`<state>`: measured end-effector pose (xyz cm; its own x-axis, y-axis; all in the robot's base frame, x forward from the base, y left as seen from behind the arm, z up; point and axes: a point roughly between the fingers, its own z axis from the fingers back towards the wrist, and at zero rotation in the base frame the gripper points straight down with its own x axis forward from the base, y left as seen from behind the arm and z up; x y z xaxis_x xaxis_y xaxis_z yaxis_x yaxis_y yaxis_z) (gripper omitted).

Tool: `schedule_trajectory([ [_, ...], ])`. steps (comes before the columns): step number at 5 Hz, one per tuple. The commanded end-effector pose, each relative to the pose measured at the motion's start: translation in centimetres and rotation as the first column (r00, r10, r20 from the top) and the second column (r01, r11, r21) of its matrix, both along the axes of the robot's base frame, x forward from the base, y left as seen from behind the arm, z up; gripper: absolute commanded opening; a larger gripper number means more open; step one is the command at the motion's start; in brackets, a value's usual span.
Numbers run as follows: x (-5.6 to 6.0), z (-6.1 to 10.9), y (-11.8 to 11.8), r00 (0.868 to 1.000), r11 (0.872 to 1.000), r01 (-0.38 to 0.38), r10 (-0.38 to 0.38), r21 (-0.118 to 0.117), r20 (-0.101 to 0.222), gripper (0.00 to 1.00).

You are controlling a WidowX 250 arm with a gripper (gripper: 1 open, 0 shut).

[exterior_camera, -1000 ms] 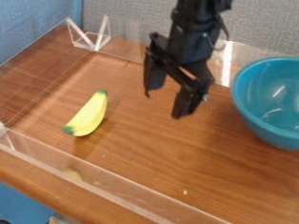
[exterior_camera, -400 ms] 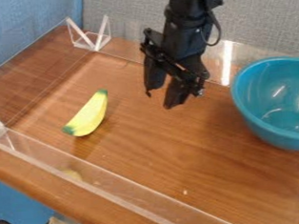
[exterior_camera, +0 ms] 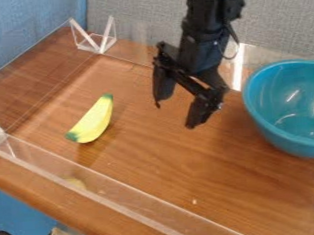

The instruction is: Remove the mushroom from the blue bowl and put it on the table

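The blue bowl (exterior_camera: 296, 109) stands at the right edge of the table (exterior_camera: 149, 165), and the part of its inside that shows holds nothing. My gripper (exterior_camera: 179, 108) points down just left of the bowl, low over the wood. Its two black fingers (exterior_camera: 197, 115) are spread wide, and nothing can be made out between them. The mushroom is not visible in this view; it may be hidden behind the fingers.
A yellow banana (exterior_camera: 90, 119) with a green tip lies on the left part of the table. Low clear acrylic walls (exterior_camera: 68, 160) edge the tabletop, with triangular clear brackets (exterior_camera: 95, 35) at the back left corner.
The jaws stood wide a second ago, drew closer together, and now are spread wide again. The hand has stayed left of the bowl, low over the table.
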<state>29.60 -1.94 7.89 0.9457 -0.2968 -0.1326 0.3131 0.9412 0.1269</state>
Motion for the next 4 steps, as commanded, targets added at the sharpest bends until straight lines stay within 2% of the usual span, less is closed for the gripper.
schedule_trajectory([
  [1,2.0,1.4,-0.1,0.995,0.998,-0.070,0.070,0.004,0.078,1.00],
  [3,4.3,1.0,-0.9,0.993,0.999,0.037,-0.038,0.015,0.107,1.00],
  [4,5.2,0.7,-1.3,0.989,0.996,0.091,-0.093,0.023,0.119,1.00],
])
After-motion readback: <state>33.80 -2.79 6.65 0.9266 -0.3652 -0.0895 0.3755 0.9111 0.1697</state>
